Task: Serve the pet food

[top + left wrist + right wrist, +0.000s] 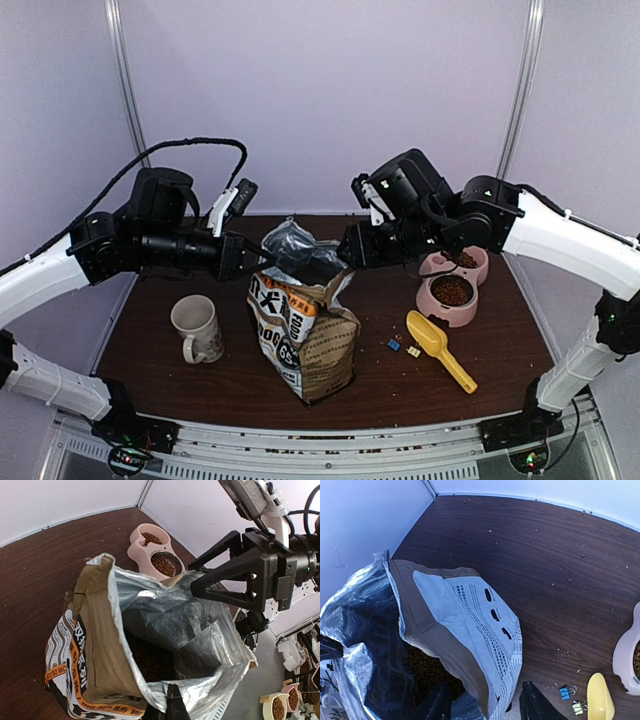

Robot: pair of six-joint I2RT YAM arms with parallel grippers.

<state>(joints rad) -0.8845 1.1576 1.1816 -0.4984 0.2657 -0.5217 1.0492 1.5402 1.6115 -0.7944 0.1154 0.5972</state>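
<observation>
The brown paper dog food bag (305,335) stands open at mid table, its foil lining spread. Reddish-brown kibble shows inside it (427,667) and in both cups of the pink double bowl (451,290); the bowl also shows in the left wrist view (161,564). My left gripper (250,262) is shut on the near-left foil rim of the bag (172,705). My right gripper (350,250) is open, its fingers (535,702) straddling the bag's right wall without closing on it. In the left wrist view, the right gripper (225,580) hangs open over the bag's far rim.
A yellow scoop (438,347) lies on the table right of the bag, in front of the bowl. Small binder clips (394,344) lie beside the scoop. A white mug (197,327) stands left of the bag. Pale crumbs dot the brown tabletop (535,530).
</observation>
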